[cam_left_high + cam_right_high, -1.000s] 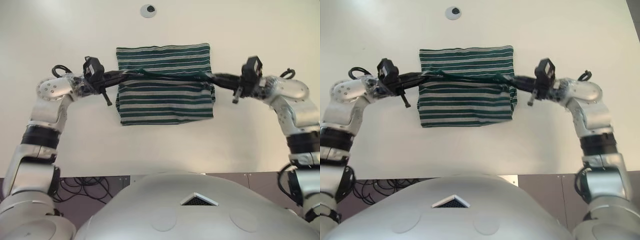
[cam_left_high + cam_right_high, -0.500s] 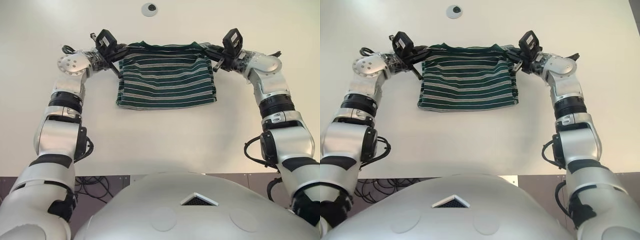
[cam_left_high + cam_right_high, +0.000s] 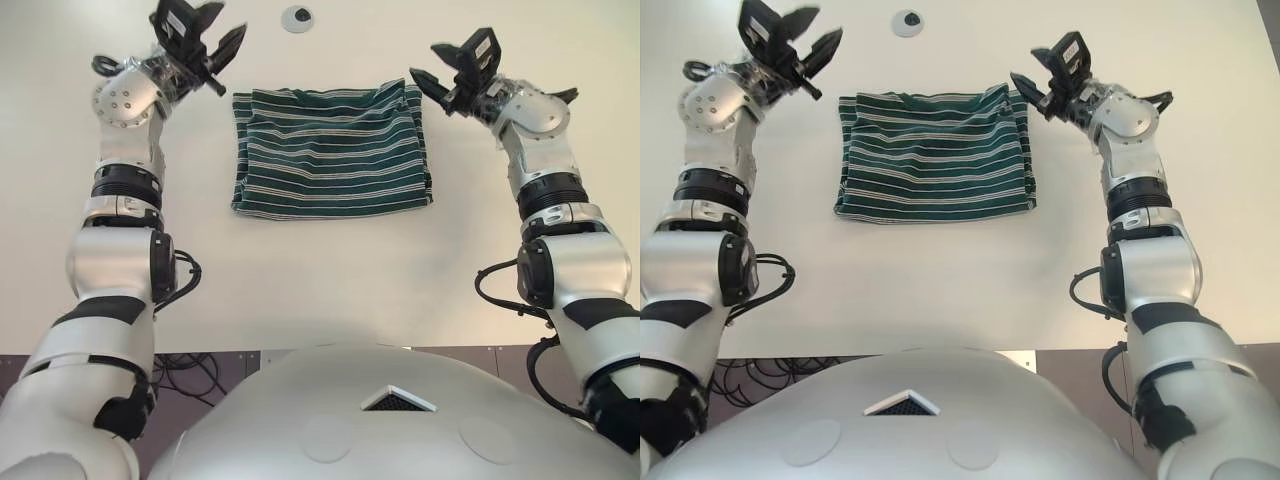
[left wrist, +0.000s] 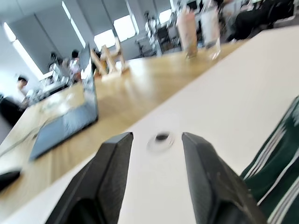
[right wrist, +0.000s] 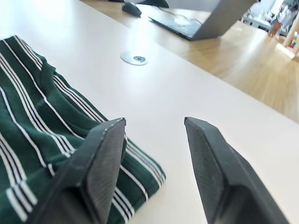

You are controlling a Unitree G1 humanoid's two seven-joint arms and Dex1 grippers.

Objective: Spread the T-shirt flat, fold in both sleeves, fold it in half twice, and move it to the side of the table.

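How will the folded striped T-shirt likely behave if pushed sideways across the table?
Probably floppy: the T-shirt lies in soft, rippled layers, so a push may bunch it rather than slide it whole. Likely no rolling or tipping: it rests flat on the table. Its stacked edges could shift apart.

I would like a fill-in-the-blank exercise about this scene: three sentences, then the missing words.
1. The folded T-shirt is dark green with thin ___ stripes.
2. The left gripper and the right gripper both have their jaws ___.
3. The round grommet beyond the T-shirt lies nearer the ___ gripper.

Missing words: white; open; left.
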